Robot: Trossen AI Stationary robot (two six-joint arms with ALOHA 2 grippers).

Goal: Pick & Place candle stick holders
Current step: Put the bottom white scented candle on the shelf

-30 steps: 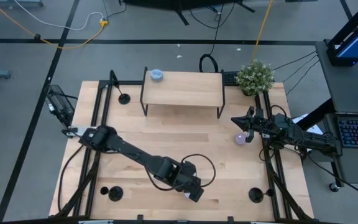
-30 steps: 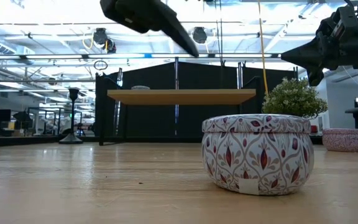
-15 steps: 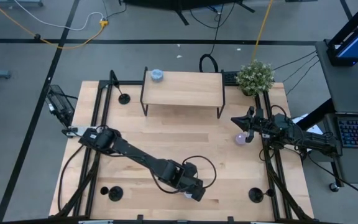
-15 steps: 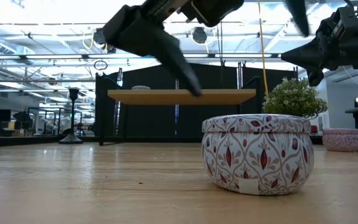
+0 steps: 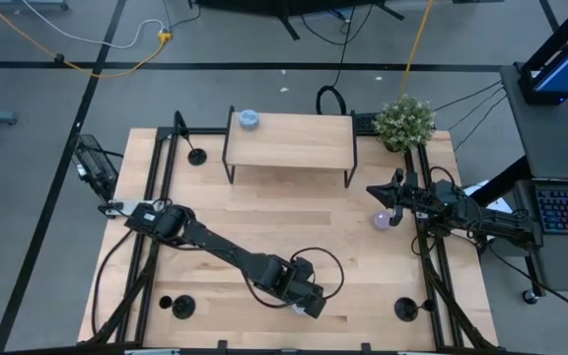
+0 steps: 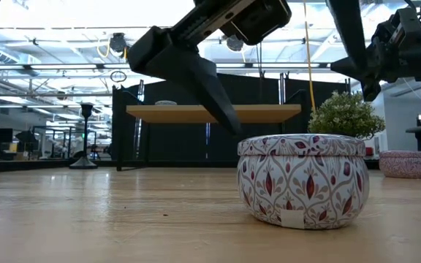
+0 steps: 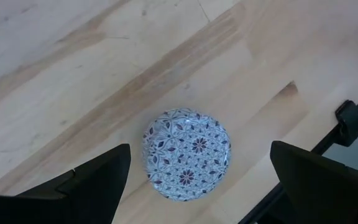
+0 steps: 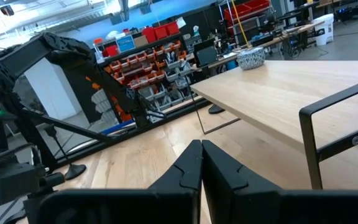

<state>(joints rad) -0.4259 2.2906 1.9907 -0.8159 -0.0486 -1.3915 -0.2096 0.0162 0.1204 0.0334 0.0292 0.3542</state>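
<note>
Your left gripper (image 7: 191,180) hovers wide open above a patterned tin (image 7: 187,154); your right gripper (image 8: 201,163) waits closed near the shelf (image 5: 289,140).

Table (image 5: 363,286): pale wood planks, smooth, faint satin sheen, visible grain.
Shelf (image 5: 289,140): same light wood top on thin matt black metal legs, upper centre of the high view.
Tin (image 6: 302,179): glossy printed metal, white with red-and-blue leaf pattern; lid (image 7: 187,154) smooth, mosaic print.
Plant (image 5: 404,120): matt green plastic-looking foliage, upper right.
Holders (image 5: 181,308): matt black.
Left fingers (image 7: 92,183): matt black plastic.
Frame rails (image 5: 434,276): black metal.
</note>
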